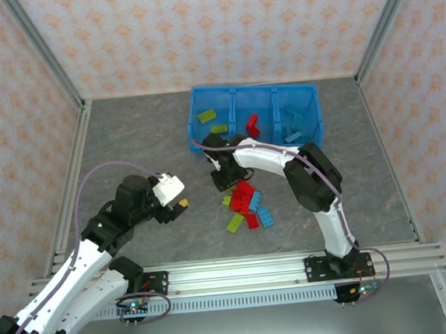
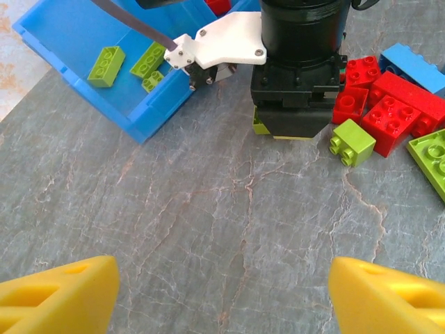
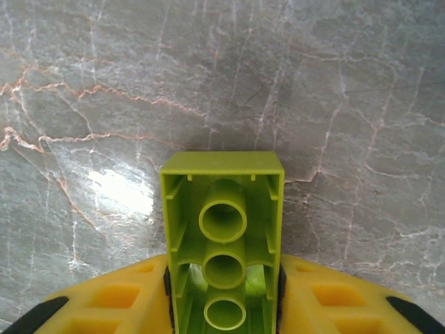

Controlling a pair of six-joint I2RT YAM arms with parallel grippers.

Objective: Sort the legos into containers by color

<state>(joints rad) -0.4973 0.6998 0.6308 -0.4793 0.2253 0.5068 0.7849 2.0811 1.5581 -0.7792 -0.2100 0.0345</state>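
Your right tool (image 3: 222, 306) is pinching a yellow-green brick (image 3: 222, 236) between its yellow pads, underside towards the camera, so you see a hollow rectangular shell with three round tubes in a row. The brick sits low over the desk (image 1: 126, 136), at the left edge of the loose pile of legos (image 1: 247, 205), in front of the bin (image 1: 252, 88); whether it touches the surface you cannot tell. Your left tool (image 2: 222, 292) is spread wide with nothing in it, well to the left of the pile. In the bin, the left compartment holds yellow-green bricks (image 2: 104, 66), the middle red, the right light blue. The desk is grey, marbled with pale veins, closed in by patterned peach walls (image 1: 195, 29) and aluminium posts (image 1: 45, 53).
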